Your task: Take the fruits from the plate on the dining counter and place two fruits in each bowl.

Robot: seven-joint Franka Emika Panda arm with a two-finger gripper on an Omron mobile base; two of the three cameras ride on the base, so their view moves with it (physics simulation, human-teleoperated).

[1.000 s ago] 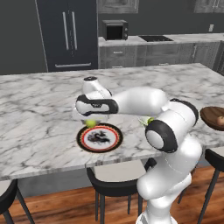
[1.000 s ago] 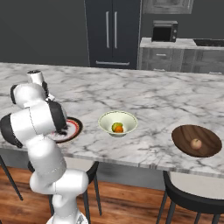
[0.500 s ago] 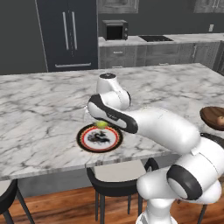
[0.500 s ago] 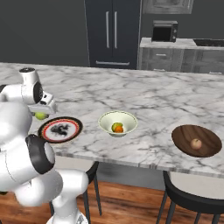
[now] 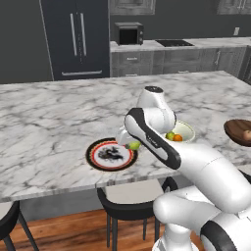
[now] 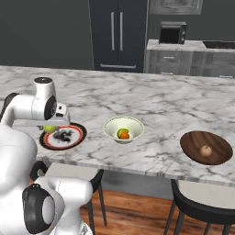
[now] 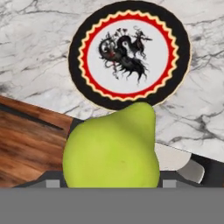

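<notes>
The gripper point(image 5: 130, 145) is closed on a yellow-green pear point(image 7: 111, 146), held above the counter point(image 5: 49, 117) at its near edge. In the hand view the pear sits in the foreground between the fingers, stem end up; the fingertips themselves show on either side of it, but how deep the grip goes cannot be told.

Just beside and below the gripper lies the plate point(image 7: 78, 39), now bare of fruit. Further off, to the side, the cream bowl point(image 6: 111, 125) already holds two fruits, a green one point(image 6: 121, 132) and an orange one point(image 6: 125, 136). Well beyond that, the wood bowl point(image 6: 195, 140) holds a single tan fruit point(image 6: 206, 150). By that count, the pear looks to be the last fruit, and it belongs in the wood bowl.

Risks from here, as I judge them:
- The pear tapers, so a grip on its sloped flank could let it slide out during a long swing.
- It hangs over the counter edge with floor and a stool point(image 5: 128, 209) below; a slip here would send it to the floor, out of reach.
- The path to the wood bowl passes over the cream bowl; carried low, the pear could clip that rim, and an early release would put three fruits there.
- The wood bowl is shallow, so a drop from height may bounce or roll the pear out.
</notes>
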